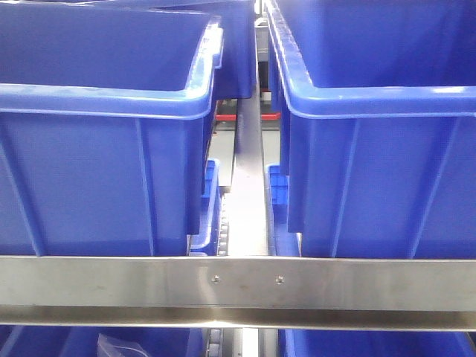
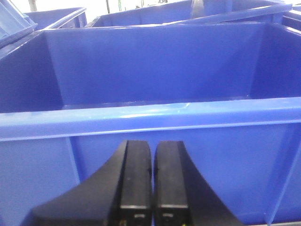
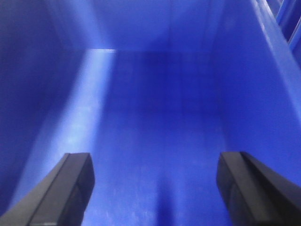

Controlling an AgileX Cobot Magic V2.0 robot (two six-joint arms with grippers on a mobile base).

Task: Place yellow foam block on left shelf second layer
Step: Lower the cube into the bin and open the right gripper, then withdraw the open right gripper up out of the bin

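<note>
The yellow foam block is out of view in every frame. My left gripper (image 2: 153, 146) is shut and empty, its black fingers (image 2: 136, 174) pressed together just in front of the outer wall of a blue bin (image 2: 155, 117). My right gripper (image 3: 155, 162) is open wide and empty, its fingers (image 3: 75, 179) apart over the bare floor of a blue bin (image 3: 155, 94). Neither gripper shows in the front view.
In the front view two large blue bins (image 1: 97, 149) (image 1: 372, 149) stand side by side on a steel shelf rail (image 1: 238, 286), parted by a steel upright (image 1: 249, 171). More blue bins (image 1: 74, 342) sit on the layer below. Further bins (image 2: 56, 16) stand behind.
</note>
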